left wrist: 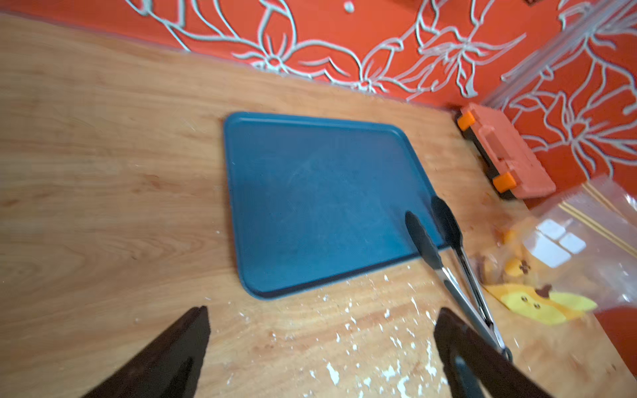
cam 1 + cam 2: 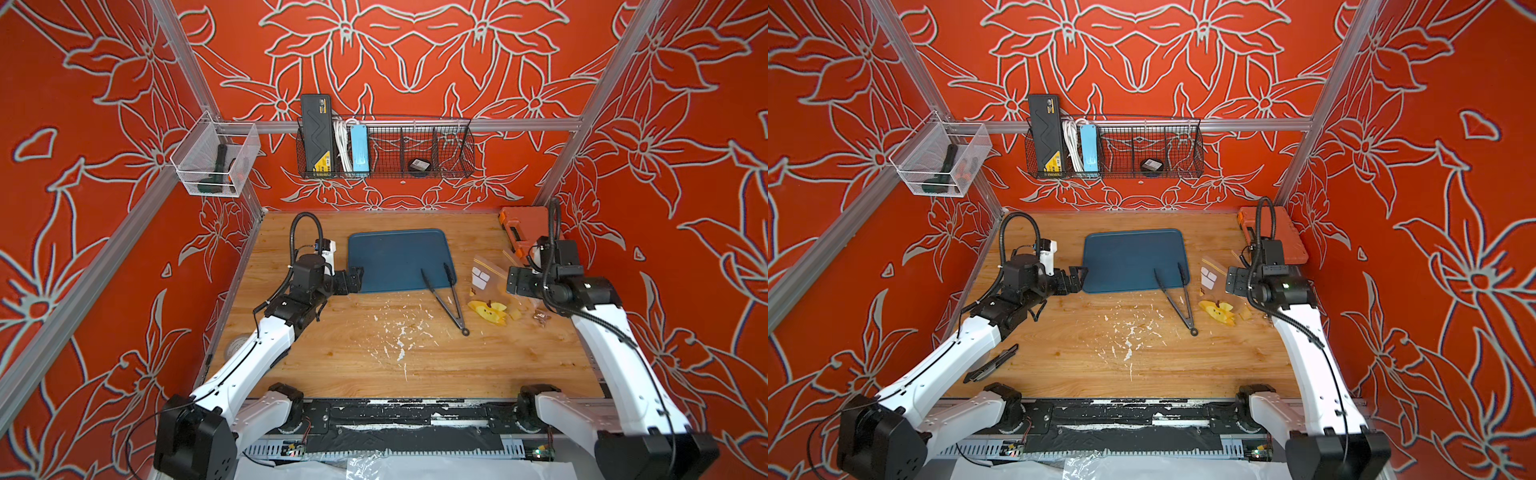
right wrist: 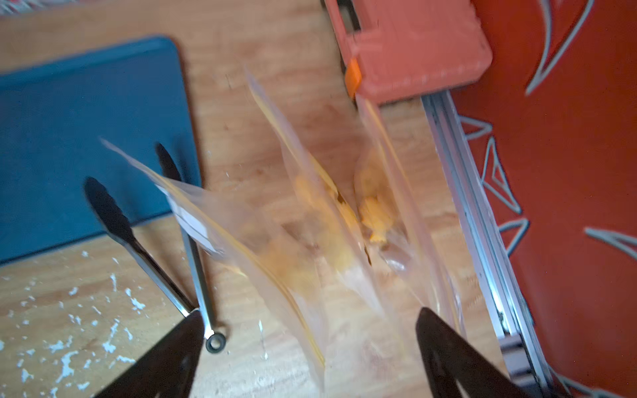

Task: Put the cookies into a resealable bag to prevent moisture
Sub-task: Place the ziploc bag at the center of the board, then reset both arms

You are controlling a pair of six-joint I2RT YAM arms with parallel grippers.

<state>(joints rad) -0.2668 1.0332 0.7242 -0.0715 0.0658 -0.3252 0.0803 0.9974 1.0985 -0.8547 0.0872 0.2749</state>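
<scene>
At right, the right gripper (image 3: 310, 312) is found spread wide over the resealable bag (image 3: 303, 213); left gripper (image 1: 323, 309) likewise spread.

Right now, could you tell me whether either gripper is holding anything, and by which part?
Nothing is held. The left gripper is open beside the blue tray; the right gripper is open at the resealable bag, not pinching it.

No legible text, label or number anywhere.
</scene>
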